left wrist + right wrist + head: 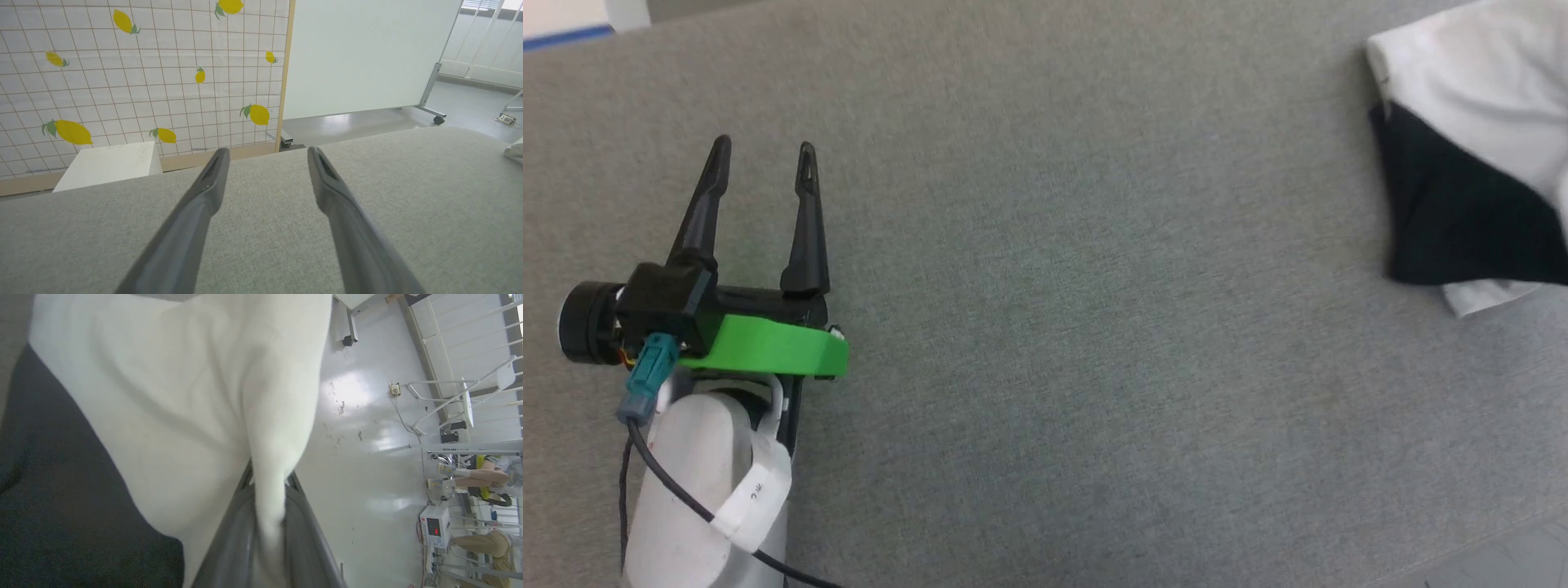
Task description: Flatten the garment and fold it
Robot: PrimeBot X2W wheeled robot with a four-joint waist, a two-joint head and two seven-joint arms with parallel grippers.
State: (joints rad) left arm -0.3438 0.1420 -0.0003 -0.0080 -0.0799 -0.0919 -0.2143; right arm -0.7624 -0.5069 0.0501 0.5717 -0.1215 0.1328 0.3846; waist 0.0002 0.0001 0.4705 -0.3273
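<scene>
- Grey tabletop first: our right gripper pinches a white fold of the garment, bunched far right.
- Meanwhile our left gripper sits spread, empty, well apart.
- One-handed tugging would likely drag the heap, not flatten it.

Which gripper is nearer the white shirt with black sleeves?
Right. The right gripper is shut on the shirt; the open left gripper is over the grey cloth surface, far from the shirt.

Lemon-print grid wall, white wheeled panel, glossy pale floor, grey fabric surface
</scene>
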